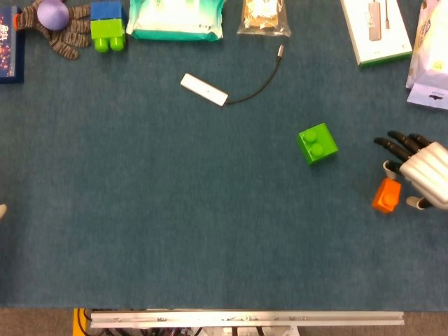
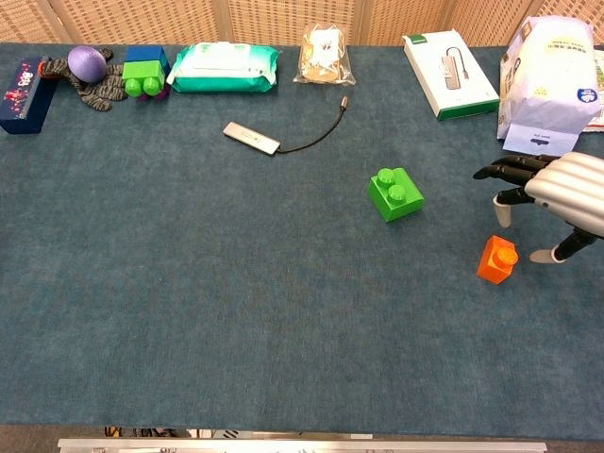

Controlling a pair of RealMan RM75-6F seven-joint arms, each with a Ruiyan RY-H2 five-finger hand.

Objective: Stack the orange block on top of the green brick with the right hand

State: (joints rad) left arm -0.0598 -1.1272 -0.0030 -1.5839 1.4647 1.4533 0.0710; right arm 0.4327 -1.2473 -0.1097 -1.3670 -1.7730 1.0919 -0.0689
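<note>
Small orange plastic block (image 1: 386, 194) upright on blue carpeted tabletop (image 1: 175, 210), near right edge, untouched. Your right hand (image 1: 418, 170) just beside it, fingers (image 1: 392, 145) spread, holding nothing. Green two-stud plastic brick (image 1: 318, 143) apart, up-left.

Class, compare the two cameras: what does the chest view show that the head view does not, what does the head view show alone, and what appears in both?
Only the chest view shows the woven screen behind the table and the whole white bag. Only the head view shows a pale tip at the left edge. Both show the green brick, the orange block and the right hand, fingers spread beside the block, holding nothing.
</note>
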